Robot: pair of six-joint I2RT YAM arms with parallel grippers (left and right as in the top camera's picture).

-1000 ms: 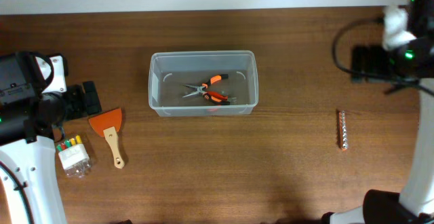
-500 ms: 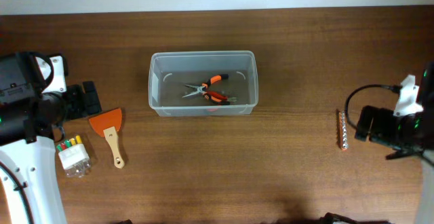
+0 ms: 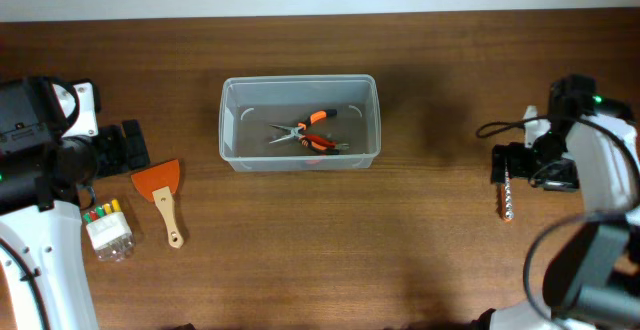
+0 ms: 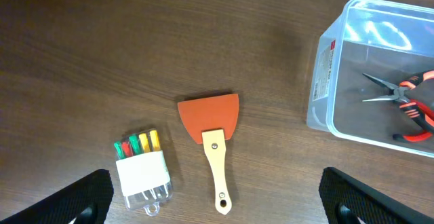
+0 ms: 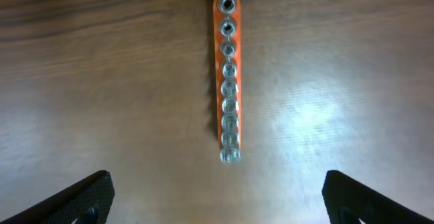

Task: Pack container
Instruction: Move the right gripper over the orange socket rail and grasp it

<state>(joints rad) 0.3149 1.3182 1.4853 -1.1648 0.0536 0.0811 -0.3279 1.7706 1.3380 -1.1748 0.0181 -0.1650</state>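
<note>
Container (image 3: 228, 135) sits mid-counter, closer to the far edge, upright and open on top. Orange-handled pliers (image 3: 306, 133) lie flat inside it.

Right gripper (image 3: 503, 166) is near the right edge, well apart from the container, with bare wood between them. Its jaws are wide: in the right wrist view the fingers (image 5: 74, 203) sit at the two bottom corners. It hangs over the near-container end of the socket rail (image 5: 228, 75), an orange strip of metal sockets lying flat on the counter. It doesn't touch the rail.

Left gripper (image 3: 128, 146) is near the left edge, also spread wide, with the container well off to its right. Just beside it lies an orange scraper (image 3: 160, 192) with a wooden handle. A small clear box of coloured bits (image 3: 108, 230) sits beside the scraper, nearer the front-left corner. The scraper and the box don't touch.
</note>
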